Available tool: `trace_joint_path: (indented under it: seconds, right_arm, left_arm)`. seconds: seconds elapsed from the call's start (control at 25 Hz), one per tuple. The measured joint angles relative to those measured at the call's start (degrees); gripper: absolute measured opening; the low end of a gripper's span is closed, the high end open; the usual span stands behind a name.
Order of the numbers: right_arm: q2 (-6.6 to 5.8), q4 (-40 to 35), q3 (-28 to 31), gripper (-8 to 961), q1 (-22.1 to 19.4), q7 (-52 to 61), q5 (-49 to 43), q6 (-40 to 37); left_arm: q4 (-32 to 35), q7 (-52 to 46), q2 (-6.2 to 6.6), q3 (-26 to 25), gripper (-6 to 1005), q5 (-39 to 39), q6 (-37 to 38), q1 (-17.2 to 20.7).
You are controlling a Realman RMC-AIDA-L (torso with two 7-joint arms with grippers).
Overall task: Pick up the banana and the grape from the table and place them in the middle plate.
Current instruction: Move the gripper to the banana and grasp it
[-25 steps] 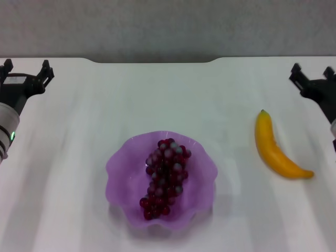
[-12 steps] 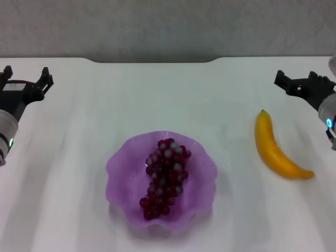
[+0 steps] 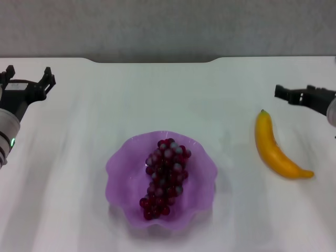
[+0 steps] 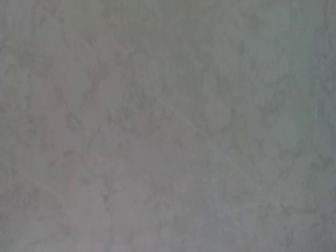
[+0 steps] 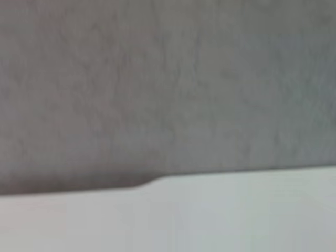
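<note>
A bunch of dark red-purple grapes (image 3: pixel 165 177) lies inside the translucent purple middle plate (image 3: pixel 119 167) at the front centre of the white table (image 3: pixel 79 136). Right of the plate, the yellow banana (image 3: pixel 274 149) rests on the table with its greenish tip pointing away from me. My right gripper (image 3: pixel 295 93) hovers open just beyond that tip, apart from the banana. At the far left edge my left gripper (image 3: pixel 27 77) stands open and holds nothing. Neither wrist view shows fruit or the plate.
The table's far edge (image 3: pixel 157 60) has a dark recessed notch, with a grey wall (image 4: pixel 168 126) behind it. In the right wrist view the same table edge (image 5: pixel 210 181) sits below the grey wall.
My right gripper has come in from the right edge, leftward and lower, and has turned, ending just beyond the banana's tip. The left gripper has barely shifted. Grapes, plate and banana have not moved.
</note>
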Motion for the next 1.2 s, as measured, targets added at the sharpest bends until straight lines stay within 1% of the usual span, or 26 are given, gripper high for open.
trace_joint_path:
  seconds: [0.16,0.4,0.56,0.84,0.96,1.2]
  right_arm:
    - [0.04,-0.2,0.4,891,0.2,-2.5,0.0,4.8]
    - [0.20,0.1,-0.4,891,0.5,-3.6,0.1,6.9]
    - [0.64,0.2,-2.1,891,-0.2,-3.1,0.6,6.0]
    - [0.69,2.8,-2.8,891,-0.2,-2.0,0.8,4.6]
    - [0.70,5.3,-2.8,891,0.3,-1.6,0.8,2.8]
    - [0.79,8.9,-4.4,892,2.3,-1.5,0.8,2.2]
  left_arm:
    - [0.3,0.1,0.00,0.0,893,0.7,0.0,0.1]
    - [0.3,0.0,-0.07,0.2,893,0.8,0.0,-0.1]
    - [0.3,-0.2,-0.09,0.6,894,0.8,0.1,0.0]
    - [0.9,0.0,-0.11,0.6,894,0.8,0.1,0.0]
    - [0.9,-0.1,-0.12,0.8,894,0.8,0.0,-0.1]
    - [0.9,-0.1,-0.10,1.3,893,0.8,0.0,-0.4]
